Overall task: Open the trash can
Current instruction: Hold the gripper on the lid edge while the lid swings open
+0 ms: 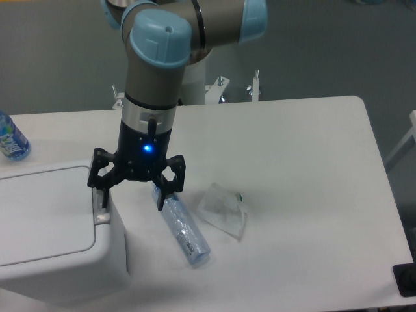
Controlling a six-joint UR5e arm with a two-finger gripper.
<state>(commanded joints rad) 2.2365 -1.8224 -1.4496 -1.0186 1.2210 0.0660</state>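
My worry here is a miss: the tool (132,195) hangs with its fingers spread wide and nothing in them, and if I press down off-centre a fingertip could slide off the small grey latch (100,207) or wedge against the lid edge instead of tripping it. The right finger sits high above the plastic bottle (181,225) lying on the counter (305,169), so a sideways correction should not knock it into the crumpled clear wrapper (223,212). The trash can (55,237) stands at the counter's front-left corner, lid closed, its latch edge directly under the tool's left finger.
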